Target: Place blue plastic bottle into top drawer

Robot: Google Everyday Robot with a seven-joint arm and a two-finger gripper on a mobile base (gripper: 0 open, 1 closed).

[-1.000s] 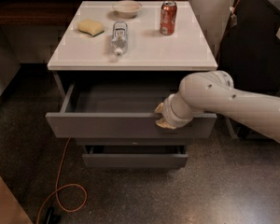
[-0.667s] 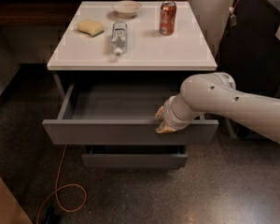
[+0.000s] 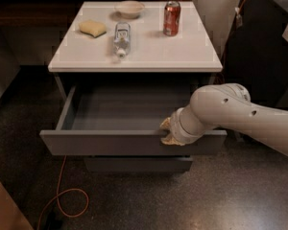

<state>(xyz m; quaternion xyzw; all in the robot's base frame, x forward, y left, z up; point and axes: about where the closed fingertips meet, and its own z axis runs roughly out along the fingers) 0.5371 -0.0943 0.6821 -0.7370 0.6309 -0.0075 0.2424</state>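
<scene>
The blue plastic bottle (image 3: 121,39) lies on its side on the white cabinet top (image 3: 182,56), cap toward me, between the sponge and the red can. The top drawer (image 3: 86,143) is pulled open and shows a dark grey, empty inside. My gripper (image 3: 170,131) is at the drawer's front panel, right of the middle, its yellowish fingers over the panel's top edge. The white arm (image 3: 230,116) reaches in from the right.
A red soda can (image 3: 172,18) stands at the back right of the top. A yellow sponge (image 3: 92,28) and a small bowl (image 3: 129,7) lie at the back left. A lower drawer (image 3: 139,164) juts out slightly. An orange cable (image 3: 62,195) lies on the floor at left.
The top drawer has slid further out toward me, and my gripper has moved with its front panel. The things on the top have not moved.
</scene>
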